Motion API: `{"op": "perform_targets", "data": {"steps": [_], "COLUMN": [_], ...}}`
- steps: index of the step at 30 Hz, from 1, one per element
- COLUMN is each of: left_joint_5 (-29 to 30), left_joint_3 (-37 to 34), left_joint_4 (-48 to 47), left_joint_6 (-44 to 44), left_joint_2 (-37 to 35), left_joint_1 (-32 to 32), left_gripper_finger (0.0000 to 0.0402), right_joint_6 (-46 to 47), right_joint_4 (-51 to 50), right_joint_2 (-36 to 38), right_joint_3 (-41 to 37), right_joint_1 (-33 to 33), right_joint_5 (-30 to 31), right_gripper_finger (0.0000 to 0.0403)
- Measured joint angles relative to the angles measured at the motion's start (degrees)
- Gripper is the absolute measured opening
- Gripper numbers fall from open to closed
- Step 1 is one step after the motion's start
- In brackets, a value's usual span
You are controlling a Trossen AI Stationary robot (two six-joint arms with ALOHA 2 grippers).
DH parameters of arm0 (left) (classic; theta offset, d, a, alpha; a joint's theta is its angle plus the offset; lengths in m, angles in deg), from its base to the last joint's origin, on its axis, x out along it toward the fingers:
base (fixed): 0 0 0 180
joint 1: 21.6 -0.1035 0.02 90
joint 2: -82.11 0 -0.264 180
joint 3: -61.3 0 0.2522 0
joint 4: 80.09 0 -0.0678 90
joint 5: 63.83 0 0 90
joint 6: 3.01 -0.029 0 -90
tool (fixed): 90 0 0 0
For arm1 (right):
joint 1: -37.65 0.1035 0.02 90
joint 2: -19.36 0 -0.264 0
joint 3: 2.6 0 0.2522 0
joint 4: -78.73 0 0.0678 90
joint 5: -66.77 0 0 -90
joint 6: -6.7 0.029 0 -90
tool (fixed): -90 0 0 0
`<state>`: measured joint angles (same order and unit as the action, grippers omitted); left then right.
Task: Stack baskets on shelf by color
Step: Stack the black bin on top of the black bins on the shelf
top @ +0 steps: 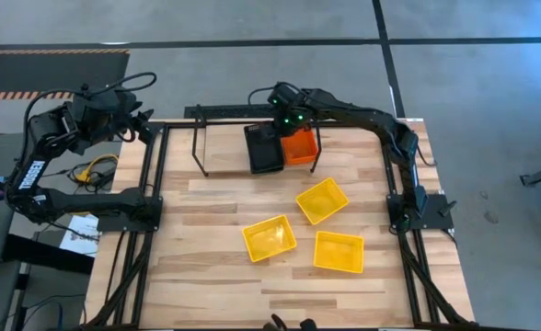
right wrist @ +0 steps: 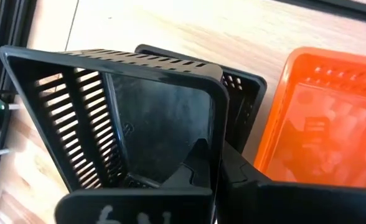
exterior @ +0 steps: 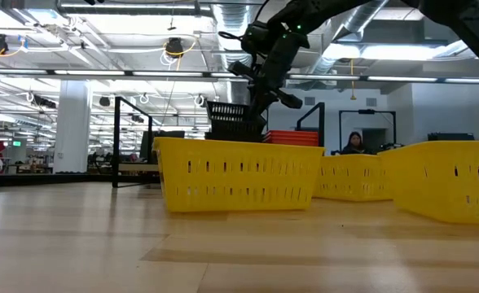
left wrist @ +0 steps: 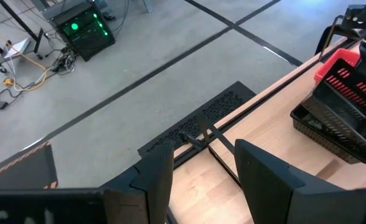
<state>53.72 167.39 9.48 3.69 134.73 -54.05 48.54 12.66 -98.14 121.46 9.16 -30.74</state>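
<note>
A black basket [right wrist: 133, 118] is tilted over another black basket [right wrist: 242, 87] on the shelf [top: 200, 147] at the table's far side. My right gripper [right wrist: 215, 171] is shut on the tilted one. An orange basket [top: 299, 145] stands right beside the black ones. Three yellow baskets [top: 322, 200], [top: 270, 238], [top: 339, 252] rest on their bottoms on the tabletop. My left gripper [left wrist: 201, 180] stands open and holds nothing, off the table's far left corner. My right gripper pinches one wall of the upper black basket at its rim [right wrist: 218, 127], one finger inside and one outside. The fingers slant down from above on the orange basket's side. The basket hangs tilted over the lower black basket; whether the two touch, I cannot tell.
The shelf's left half [top: 224, 152] holds no baskets. The three yellow baskets take up the middle of the tabletop [top: 197, 267]; its left, right and near parts are bare wood. People and desks show in the room beyond in the low view.
</note>
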Motion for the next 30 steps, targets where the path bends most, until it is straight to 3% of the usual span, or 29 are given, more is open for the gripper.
{"op": "perform_targets", "data": {"steps": [13,21,30], "left_joint_5": [0.13,0.11,0.05], "left_joint_3": [0.00,0.00,0.00], "left_joint_4": [0.00,0.00,0.00], "left_joint_6": [0.22,0.22,0.22], "left_joint_2": [0.00,0.00,0.00], "left_joint_1": [0.00,0.00,0.00], "left_gripper_finger": [0.0159,0.0159,0.0159], "right_joint_6": [2.28,-0.59,-1.89], "right_joint_4": [2.22,7.50,8.44], "right_joint_2": [0.00,0.00,0.13], "right_joint_3": [-4.98,-4.98,-4.95], "right_joint_1": [1.55,1.41,1.44], "right_joint_5": [0.38,0.53,0.34], "right_gripper_finger": [0.0004,0.0066,0.0097]}}
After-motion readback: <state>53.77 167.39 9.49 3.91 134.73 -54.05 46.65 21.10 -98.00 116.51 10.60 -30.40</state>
